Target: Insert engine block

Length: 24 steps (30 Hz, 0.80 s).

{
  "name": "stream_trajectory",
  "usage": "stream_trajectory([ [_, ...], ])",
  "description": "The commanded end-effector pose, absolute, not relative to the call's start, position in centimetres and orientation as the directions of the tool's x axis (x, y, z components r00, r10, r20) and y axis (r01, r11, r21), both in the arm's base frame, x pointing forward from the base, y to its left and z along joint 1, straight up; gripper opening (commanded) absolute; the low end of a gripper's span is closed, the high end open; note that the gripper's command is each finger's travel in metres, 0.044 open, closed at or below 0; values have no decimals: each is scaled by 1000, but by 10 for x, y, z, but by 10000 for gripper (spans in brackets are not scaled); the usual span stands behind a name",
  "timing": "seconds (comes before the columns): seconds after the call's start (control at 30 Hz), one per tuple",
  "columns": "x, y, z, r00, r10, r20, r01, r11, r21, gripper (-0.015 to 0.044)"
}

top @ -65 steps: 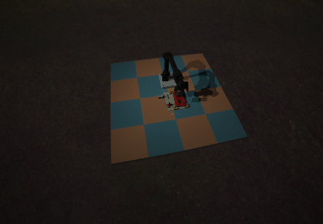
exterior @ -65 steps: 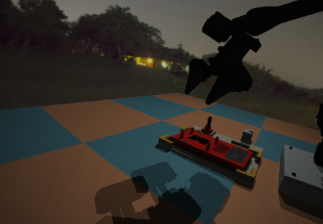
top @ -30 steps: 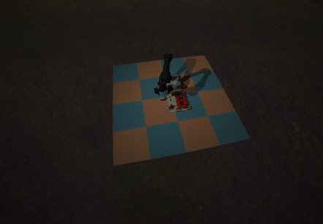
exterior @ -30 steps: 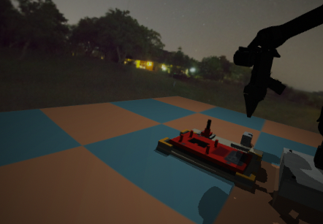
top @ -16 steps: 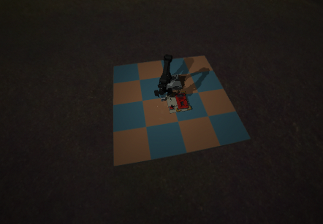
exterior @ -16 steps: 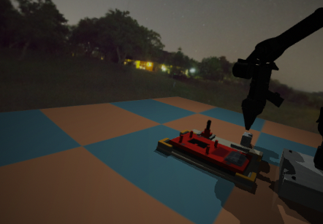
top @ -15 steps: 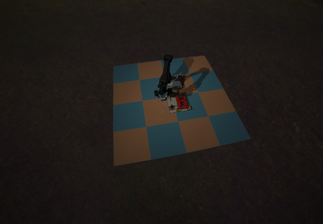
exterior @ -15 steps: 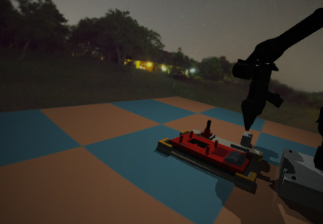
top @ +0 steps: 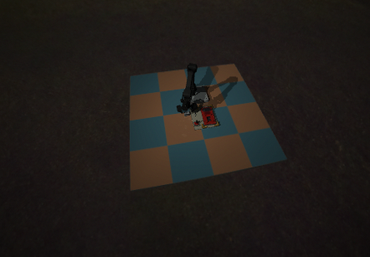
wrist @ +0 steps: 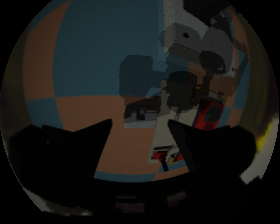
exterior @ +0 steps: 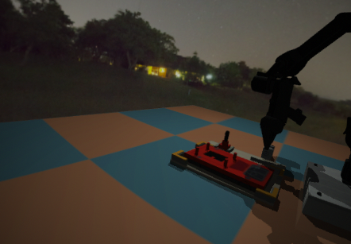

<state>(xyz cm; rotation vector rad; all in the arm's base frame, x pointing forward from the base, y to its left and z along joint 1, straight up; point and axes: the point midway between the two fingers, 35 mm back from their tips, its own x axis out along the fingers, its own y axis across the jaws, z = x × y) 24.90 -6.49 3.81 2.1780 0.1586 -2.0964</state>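
The grey engine block (exterior: 269, 152) (wrist: 136, 122) stands on the mat, close beside the long edge of the pale fixture plate. The slot in it shows as a dark gap in the wrist view; its exact facing is hard to tell. My gripper (exterior: 268, 148) (wrist: 140, 122) points down over the block, open, with a fingertip to each side of it in the wrist view; nothing is held. The red car body (top: 208, 117) (exterior: 238, 166) (wrist: 204, 118) lies flat on the plate, between yellow corner pieces. Its dark opening (exterior: 214, 156) shows no block in it. The rib cannot be made out.
The pale fixture plate (wrist: 165, 125) carries a red clamp with an upright dark handle (exterior: 226, 137) (wrist: 164, 164) beside the body. Short red pegs rise from the body. The grey arm base (exterior: 327, 197) (wrist: 195, 42) stands near one end of the plate.
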Motion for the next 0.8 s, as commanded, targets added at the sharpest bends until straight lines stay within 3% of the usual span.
stream_trajectory([
  [0.0,248,-66,30,31,-7,-999,156,-988,12,440],
  [0.4,247,-66,13,31,-7,-1000,156,-988,12,440],
  [0.67,247,-66,13,31,-7,-1000,156,-988,12,230],
  [0.77,247,-66,13,31,-7,-1000,156,-988,12,210],
])
